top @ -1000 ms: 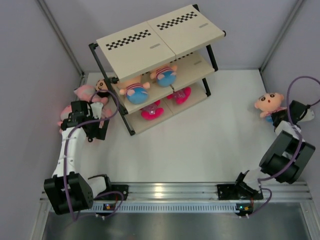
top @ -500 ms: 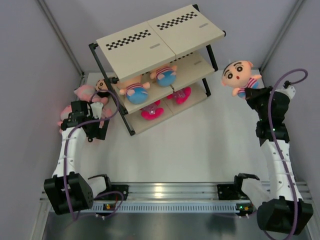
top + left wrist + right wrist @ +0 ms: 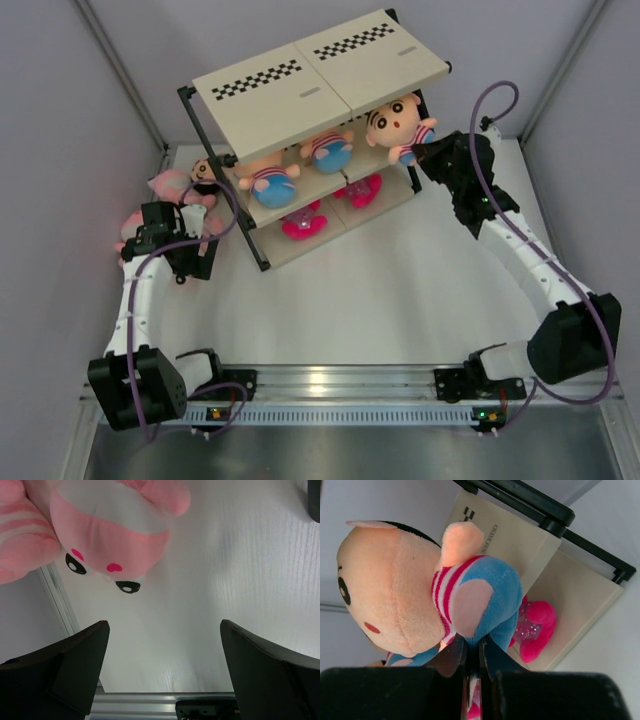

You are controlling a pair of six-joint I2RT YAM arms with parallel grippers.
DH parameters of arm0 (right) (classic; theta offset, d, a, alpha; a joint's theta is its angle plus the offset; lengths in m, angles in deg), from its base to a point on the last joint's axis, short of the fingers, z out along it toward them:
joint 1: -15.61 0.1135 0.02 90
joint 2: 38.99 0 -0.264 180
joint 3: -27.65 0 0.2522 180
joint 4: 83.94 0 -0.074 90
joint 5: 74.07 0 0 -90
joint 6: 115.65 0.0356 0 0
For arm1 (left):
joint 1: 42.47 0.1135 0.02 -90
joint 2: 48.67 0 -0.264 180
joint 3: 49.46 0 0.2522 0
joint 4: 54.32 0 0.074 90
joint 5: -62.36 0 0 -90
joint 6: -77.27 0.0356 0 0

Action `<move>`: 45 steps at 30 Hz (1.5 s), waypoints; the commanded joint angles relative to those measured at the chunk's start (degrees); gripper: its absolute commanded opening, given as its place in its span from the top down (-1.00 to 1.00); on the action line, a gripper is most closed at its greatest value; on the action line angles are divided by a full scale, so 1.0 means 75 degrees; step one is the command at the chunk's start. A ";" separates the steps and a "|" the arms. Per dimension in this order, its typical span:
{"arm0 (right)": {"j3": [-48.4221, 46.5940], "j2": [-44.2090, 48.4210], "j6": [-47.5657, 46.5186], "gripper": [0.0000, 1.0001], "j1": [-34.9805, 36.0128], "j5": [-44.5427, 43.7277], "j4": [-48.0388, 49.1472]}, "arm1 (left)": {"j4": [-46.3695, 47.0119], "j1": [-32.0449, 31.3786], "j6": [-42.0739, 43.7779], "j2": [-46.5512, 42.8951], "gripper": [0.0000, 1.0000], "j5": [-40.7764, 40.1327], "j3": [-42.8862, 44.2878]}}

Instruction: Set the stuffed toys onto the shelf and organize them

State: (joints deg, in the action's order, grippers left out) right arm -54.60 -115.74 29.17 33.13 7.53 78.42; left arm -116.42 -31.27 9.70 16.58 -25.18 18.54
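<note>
Left arm: we hold it reaching forward along our left side, wrist low.
Left gripper: fingers spread wide apart.
Right arm: we hold it stretched far forward, angled inward.
Right gripper: pinched tight on a boy doll.

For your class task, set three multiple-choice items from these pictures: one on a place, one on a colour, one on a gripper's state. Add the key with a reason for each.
1. Where is the peach-skinned, dark-haired boy doll that the right gripper holds?
A) at the right end of the black-framed, cream-boarded shelf
B) lying flat on the shelf's checkered top
C) beside the left arm's base

2. What colour is the round-faced plush toy in the left wrist view?
A) green
B) pink
C) yellow

3. How is the left gripper?
A) shut on the plush toy
B) shut on the shelf frame
C) open, holding nothing

Key:
1 A, the top view shows it at the shelf's right end.
2 B, its face and striped body are pink.
3 C, its fingers stand wide apart with nothing between them.
</note>
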 commanded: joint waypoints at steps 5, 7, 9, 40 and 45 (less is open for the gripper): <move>-0.1226 -0.1085 0.0775 1.00 0.0301 -0.0414 0.0658 | 0.0011 -0.0017 0.0079 -0.0099 -0.97 0.0024 0.0128; -0.1495 -0.1308 0.0927 1.00 0.0382 -0.0496 0.0658 | 0.0011 -0.0017 0.0079 -0.0111 -0.97 0.0035 0.0128; -0.1590 -0.1602 0.1207 1.00 0.0430 -0.0555 0.0681 | 0.0011 -0.0017 0.0079 -0.0111 -0.97 0.0035 0.0116; -0.1239 -0.0257 -0.0067 -0.11 0.0594 -0.0368 0.1361 | 0.0081 0.0030 -0.0074 0.0041 -0.97 -0.1522 0.0630; -0.0795 0.0552 -0.1239 -0.14 0.0582 -0.0286 0.1291 | 0.0047 0.1001 0.0161 0.1058 -0.96 -0.0403 0.1520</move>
State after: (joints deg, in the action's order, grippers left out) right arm -62.03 -115.80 26.60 36.50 5.12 85.07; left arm -116.97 -27.14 10.14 20.95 -31.43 25.56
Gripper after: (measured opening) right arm 0.567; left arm 0.983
